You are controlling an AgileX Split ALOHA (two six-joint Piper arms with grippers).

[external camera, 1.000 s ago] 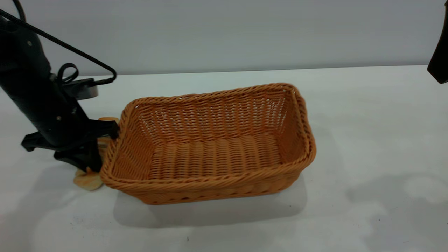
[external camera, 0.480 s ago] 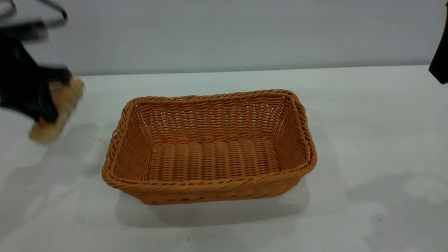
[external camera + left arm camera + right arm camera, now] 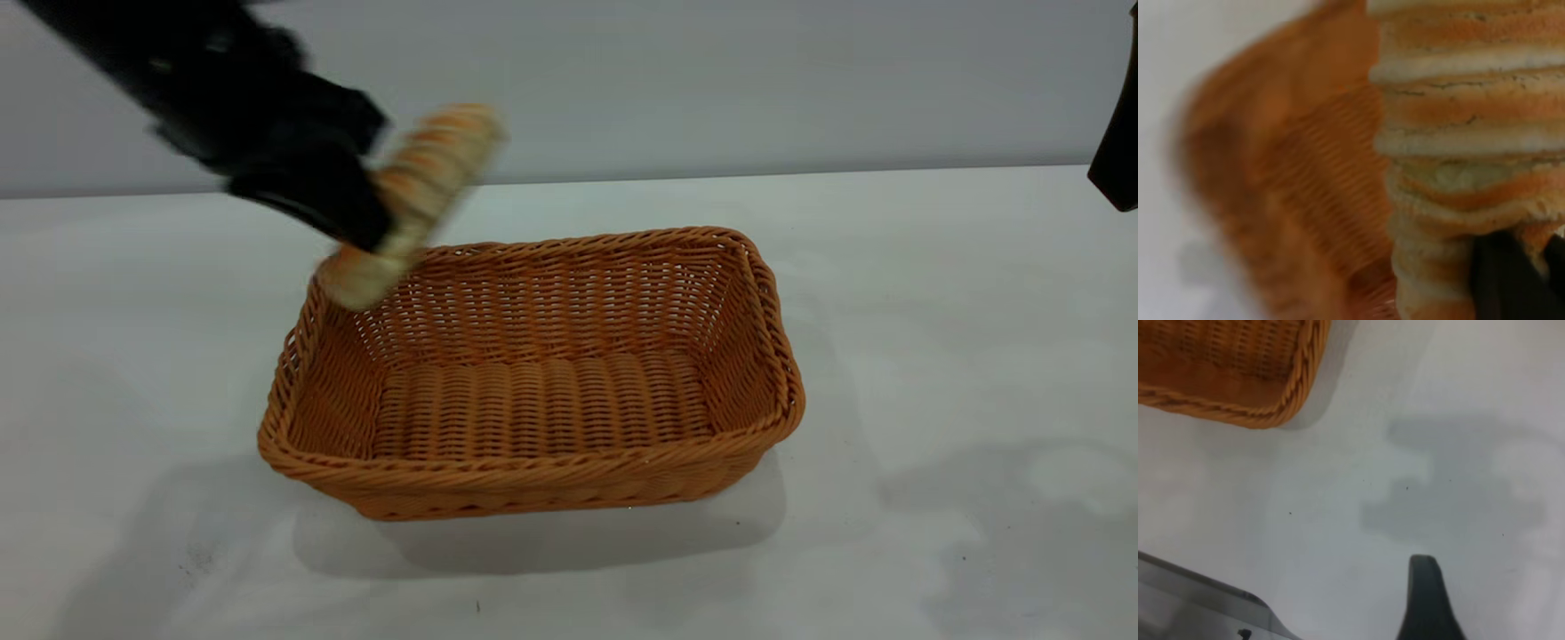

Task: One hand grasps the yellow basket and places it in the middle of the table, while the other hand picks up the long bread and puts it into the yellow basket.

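Note:
The yellow basket (image 3: 533, 484) stands upright and empty at the middle of the white table (image 3: 933, 311). My left gripper (image 3: 369, 209) is shut on the long bread (image 3: 422, 182), a striped golden and cream roll. It holds the roll tilted in the air above the basket's far left corner. In the left wrist view the bread (image 3: 1465, 133) fills the right of the frame, with the basket (image 3: 1305, 200) to its left. My right gripper (image 3: 1118, 151) is parked high at the right edge, apart from the basket (image 3: 1231, 360).
Bare table lies to the left, right and front of the basket. A grey wall stands behind the table's far edge. A few dark specks mark the table near its front.
My left gripper has lifted the bread from the table at the basket's left end and swung it up and right, over the basket's far left corner. The basket has settled flat.

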